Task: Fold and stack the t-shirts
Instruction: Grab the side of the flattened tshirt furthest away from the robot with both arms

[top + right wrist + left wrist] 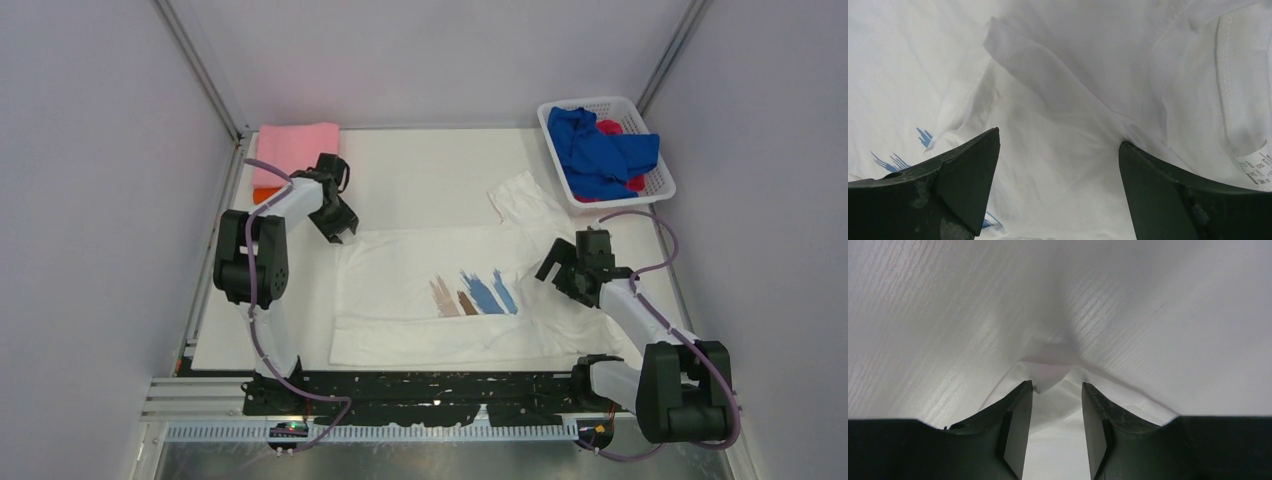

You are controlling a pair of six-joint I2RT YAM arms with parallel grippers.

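White bench [420, 170], white shirt [400, 290] mid-bench with its near side folded over, print up, right hand [552, 272] fingers wide apart over its right side, left hand [338, 228] fingers apart at its far left corner, folded pink shirt [297, 150] far left, blue shirt [595, 150] in basket [657, 165] far right.

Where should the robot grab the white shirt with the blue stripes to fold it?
Probably by its far corners. The white t-shirt lies mostly flat, so only its edges can be pinched. The left gripper is closing at the far left corner, coming from above. The right gripper, open, could pinch the far shoulder beside the sleeve.
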